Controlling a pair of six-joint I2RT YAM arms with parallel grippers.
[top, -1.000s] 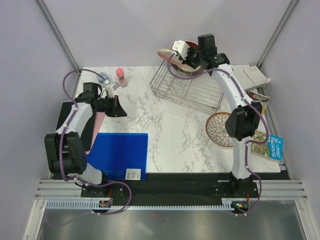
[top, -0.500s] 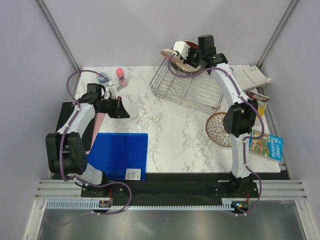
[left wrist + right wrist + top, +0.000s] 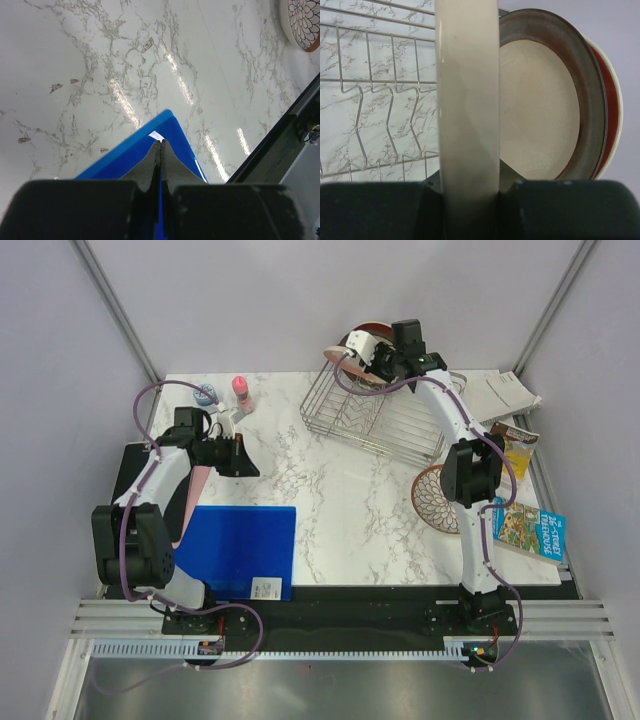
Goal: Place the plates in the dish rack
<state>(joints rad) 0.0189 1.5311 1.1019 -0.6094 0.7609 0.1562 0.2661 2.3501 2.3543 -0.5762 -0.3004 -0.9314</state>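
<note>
Your silver wire dish rack (image 3: 372, 426) is sitting just right of centre at the back of the marble table (image 3: 330, 480); white brown-petalled plate (image 3: 434, 499) lying before it, blue rectangular board (image 3: 240, 550) near left.

I look from above, with 6 o'clock at the arm bases. The table (image 3: 330, 490) has a white marble top with grey veins. The dish rack (image 3: 400, 435) stands on it at about 1 o'clock. The white plate with brown petals (image 3: 435, 505) lies flat at 3 o'clock. A blue board (image 3: 240, 545) lies at 8 o'clock, near the front edge, and a black pad (image 3: 125, 475) at 9 o'clock. A small pink bottle (image 3: 241, 392) stands at 10 o'clock, with a small round thing (image 3: 207, 394) just beside it. Some white papers (image 3: 508, 392) lie at 2 o'clock and a colourful book (image 3: 535, 530) at 4 o'clock
</note>
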